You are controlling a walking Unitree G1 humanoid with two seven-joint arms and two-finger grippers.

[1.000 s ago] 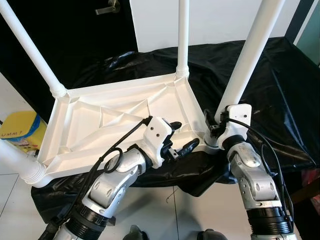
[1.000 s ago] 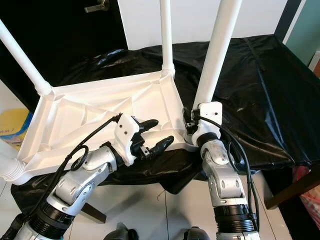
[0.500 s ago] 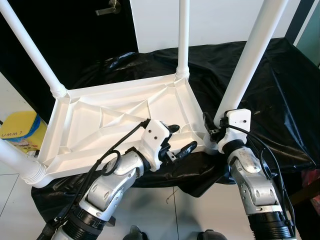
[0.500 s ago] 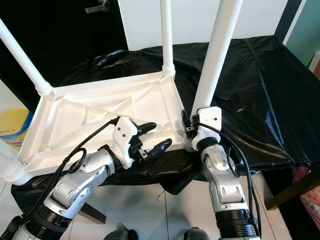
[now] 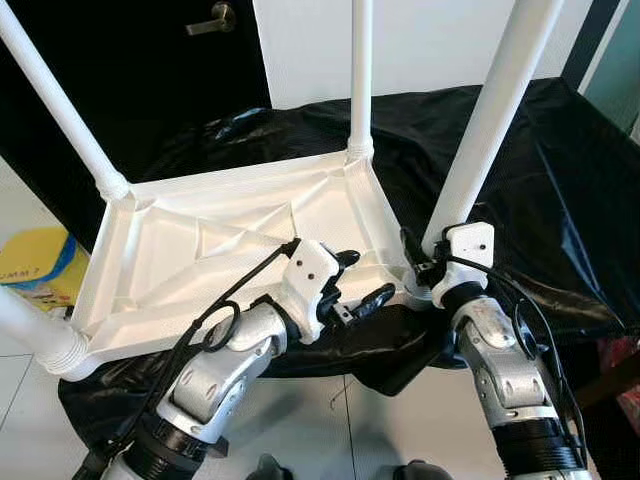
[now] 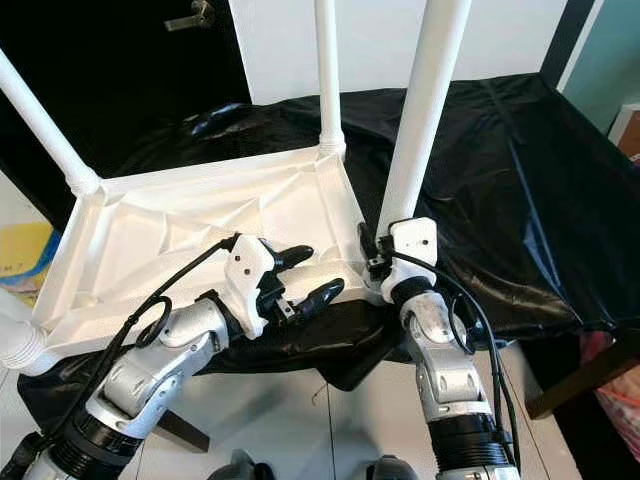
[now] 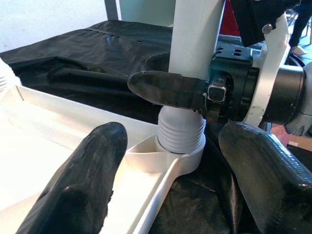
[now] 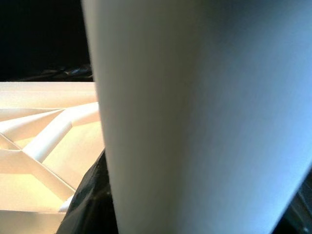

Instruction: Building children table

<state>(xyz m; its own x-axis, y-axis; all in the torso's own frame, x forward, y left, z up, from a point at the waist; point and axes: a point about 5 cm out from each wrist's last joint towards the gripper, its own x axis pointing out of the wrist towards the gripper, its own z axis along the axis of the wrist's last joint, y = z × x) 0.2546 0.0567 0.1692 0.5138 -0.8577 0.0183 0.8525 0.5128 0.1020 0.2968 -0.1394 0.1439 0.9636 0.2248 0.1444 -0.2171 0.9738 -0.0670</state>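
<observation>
- The white children's table top [image 5: 230, 250] lies upside down on a black plastic sheet [image 5: 560, 180], filling the centre and left of the eye views, its ribbed underside facing up.
- Four white legs rise from its corners: one at the upper left [image 5: 60, 105], one at the top centre [image 5: 360, 70], one at the lower left edge [image 5: 35, 335], and the near-right leg [image 5: 490, 110] running to the upper right.
- The right gripper [image 5: 425, 268] sits at the base of the near-right leg, just right of centre. In the left wrist view one black finger [image 7: 168, 90] lies across that leg just above its ribbed collar [image 7: 181, 134]. It seems clenched on the leg, though the other finger is hidden.
- The left gripper [image 5: 358, 280] hovers at lower centre, spread wide over the table top's near-right rim, one finger above the tray, the other outside it, just left of the leg's socket.
- A yellow object [image 5: 35, 265] rests on the floor at the left edge.
</observation>
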